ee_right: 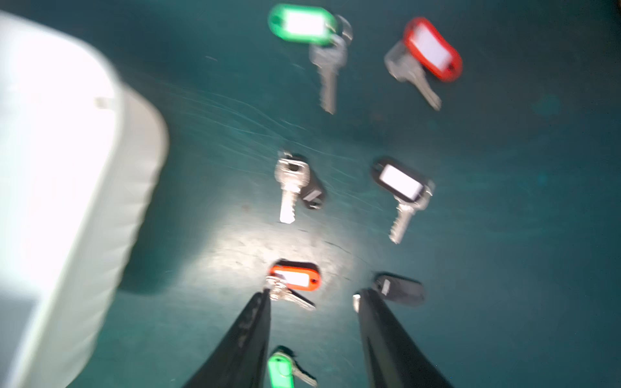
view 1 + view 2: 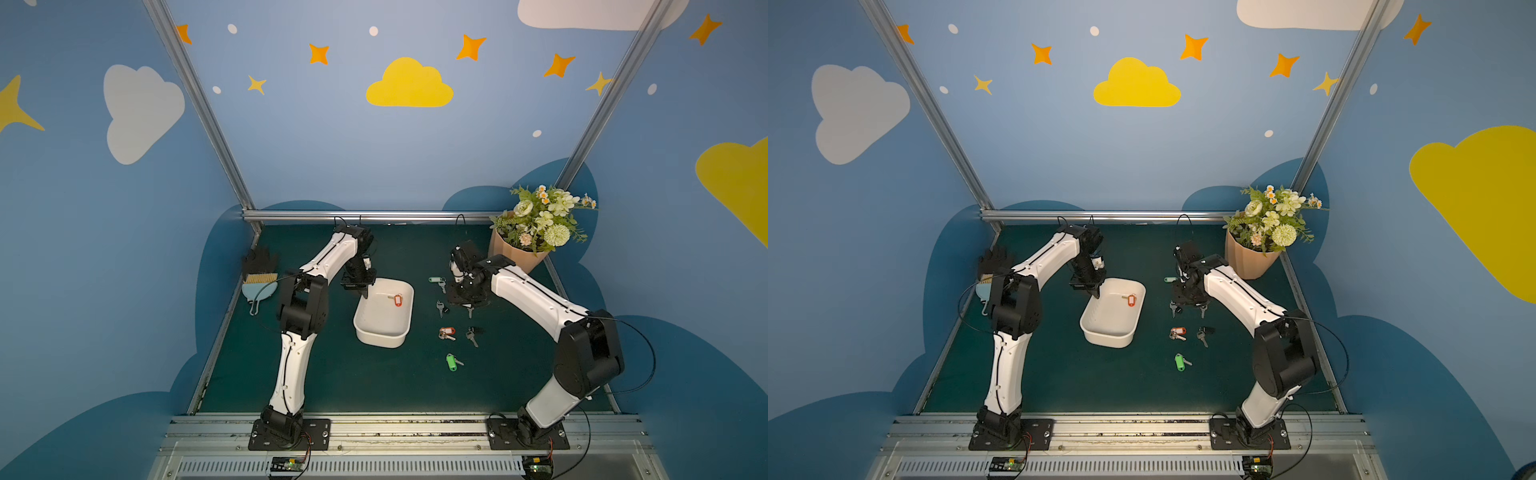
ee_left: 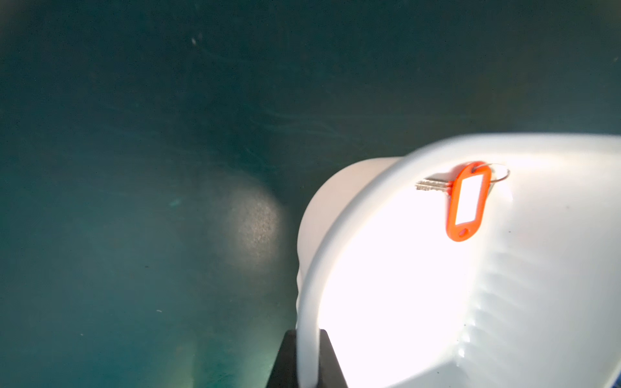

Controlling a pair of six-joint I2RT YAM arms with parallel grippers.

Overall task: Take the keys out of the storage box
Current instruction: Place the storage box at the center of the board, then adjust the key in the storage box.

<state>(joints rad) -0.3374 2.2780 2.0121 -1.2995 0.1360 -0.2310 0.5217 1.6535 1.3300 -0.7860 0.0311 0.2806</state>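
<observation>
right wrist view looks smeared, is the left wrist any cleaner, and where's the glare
Right wrist view: motion blur throughout, keys and storage box smeared, a bright hotspot on the mat. Left wrist view: box floor blown out white, orange-tagged key crisp. Both top views: sharp, evenly lit.

Our left arm (image 2: 328, 257) rises from its base, folds at the elbow and reaches forward, with the wrist turned down. The left gripper (image 3: 307, 332) points downward. Its two black fingers (image 3: 332, 369) are pressed onto the rim of the storage box (image 3: 307, 285), one on each side of the wall. Our right arm (image 2: 532, 295) leans in from its own side, forearm stretched low and wrist bent down. The right gripper (image 1: 312, 295) hangs low with its jaws standing apart. It seems to hold nothing, though its wrist view is blurred.
</observation>
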